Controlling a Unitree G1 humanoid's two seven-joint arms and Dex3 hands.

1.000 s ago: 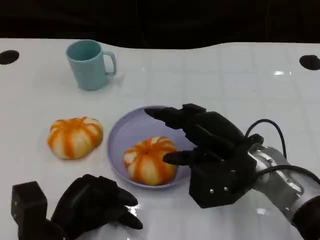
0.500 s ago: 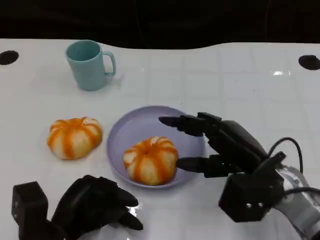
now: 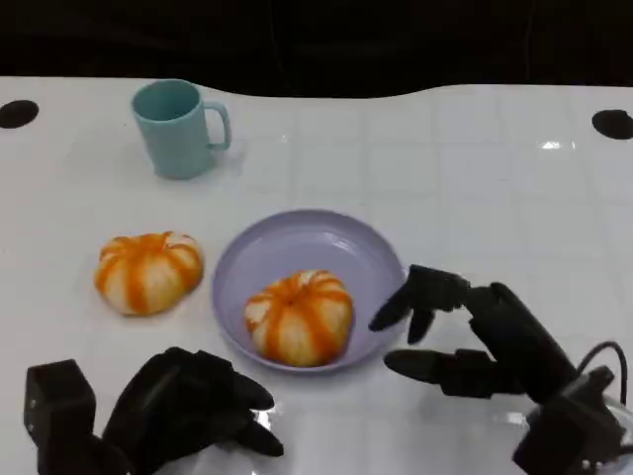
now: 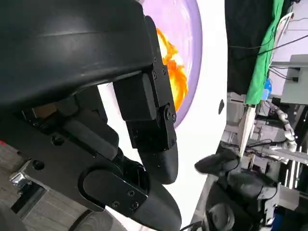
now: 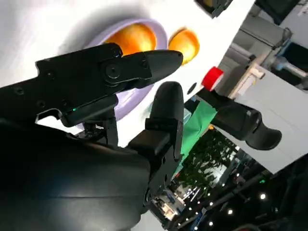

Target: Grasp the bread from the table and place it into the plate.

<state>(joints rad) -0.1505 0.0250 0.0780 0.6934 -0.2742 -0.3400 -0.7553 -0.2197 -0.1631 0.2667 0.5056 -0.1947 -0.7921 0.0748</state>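
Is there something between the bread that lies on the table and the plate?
Nothing visible. The bread lies on the bare table just left of the plate, with open white surface between them. A second bread already occupies the plate's near part, and the cup stands farther back, out of the way.

Two breads (image 3: 299,317) (image 3: 148,271), one plate (image 3: 297,237), one cup (image 3: 178,127)

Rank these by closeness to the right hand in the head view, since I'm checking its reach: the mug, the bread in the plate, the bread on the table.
From the right hand:
1. Bread in the plate, just beside its fingertips.
2. Bread on the table, left of the plate.
3. Mug, at the far left.
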